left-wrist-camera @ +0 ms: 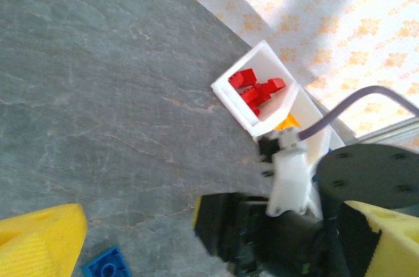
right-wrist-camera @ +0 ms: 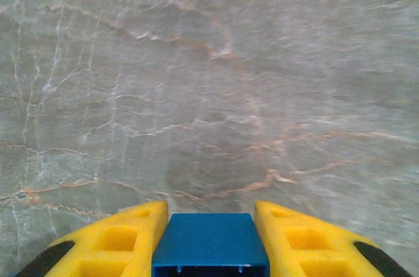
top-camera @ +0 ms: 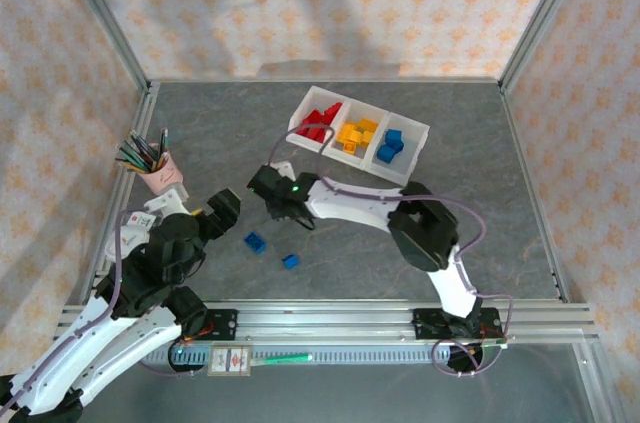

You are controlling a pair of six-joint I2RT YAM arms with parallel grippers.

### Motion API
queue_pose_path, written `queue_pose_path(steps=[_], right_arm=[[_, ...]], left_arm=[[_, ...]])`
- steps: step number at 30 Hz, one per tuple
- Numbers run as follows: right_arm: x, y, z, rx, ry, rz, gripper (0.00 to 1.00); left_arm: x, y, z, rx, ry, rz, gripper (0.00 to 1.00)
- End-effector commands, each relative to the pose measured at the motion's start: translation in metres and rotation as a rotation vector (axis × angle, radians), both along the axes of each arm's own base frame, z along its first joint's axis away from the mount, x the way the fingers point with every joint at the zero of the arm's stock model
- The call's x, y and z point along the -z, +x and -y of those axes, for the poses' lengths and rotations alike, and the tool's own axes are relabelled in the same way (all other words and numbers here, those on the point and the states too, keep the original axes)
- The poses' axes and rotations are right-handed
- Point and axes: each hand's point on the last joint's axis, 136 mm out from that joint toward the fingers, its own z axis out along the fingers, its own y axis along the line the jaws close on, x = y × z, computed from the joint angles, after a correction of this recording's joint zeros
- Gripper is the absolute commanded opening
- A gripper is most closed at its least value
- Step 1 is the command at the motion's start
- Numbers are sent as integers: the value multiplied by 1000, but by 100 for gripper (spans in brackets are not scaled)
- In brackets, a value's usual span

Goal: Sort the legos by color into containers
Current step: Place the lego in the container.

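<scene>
**Right gripper clamped on a blue brick, with the carry to the tray next**

Right gripper (right-wrist-camera: pixel 209 219) has its two yellow fingers (right-wrist-camera: pixel 118 241) pressed against the sides of a blue brick (right-wrist-camera: pixel 209 244), with no gap showing on either side. From above, it sits over the middle of the counter (top-camera: pixel 480 213), in front of the tray (top-camera: pixel 372 106) and near the left gripper (top-camera: pixel 225 211). Whether the brick is off the surface cannot be told for certain, though the grey stone beneath looks soft and some way below.

Judging by this, the step in hand is the pick, and the drop into a compartment is not yet done. The next move calls for a lift and a swing back and to the right, past the red bricks (top-camera: pixel 318 123) and the orange bricks (top-camera: pixel 357 135) to the end compartment, where the blue ones (top-camera: pixel 393 148) lie. The release should come low over that square, because the dividing walls are thin and a tumbling brick could hop into the orange compartment.

The held brick is a plain saturated blue, flat-faced and squarely centred between the fingers. Its studs are hidden from the wrist camera.

Two loose blue bricks (top-camera: pixel 256 241) are left on the counter just in front of the arms, close together but apart. The left gripper stands wide open beside them, holding nothing.
</scene>
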Motion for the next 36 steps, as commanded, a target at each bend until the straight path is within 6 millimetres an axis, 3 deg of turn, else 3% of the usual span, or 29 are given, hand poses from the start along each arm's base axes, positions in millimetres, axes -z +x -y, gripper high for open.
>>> queue_pose_path(steps=[1, 13, 19, 26, 36], right_arm=[[-39, 21, 36, 94, 57, 61, 28], [-77, 90, 200, 434, 23, 176, 29], [-71, 128, 256, 558, 14, 191, 29], [-51, 160, 276, 603, 51, 159, 29], [-31, 187, 278, 610, 65, 138, 31]], left_arm=[[-3, 10, 18, 66, -11, 31, 99], [-6, 50, 86, 274, 3, 64, 99], [-2, 65, 104, 310, 9, 58, 99], [0, 71, 109, 311, 18, 55, 99], [-1, 71, 101, 281, 38, 54, 99]])
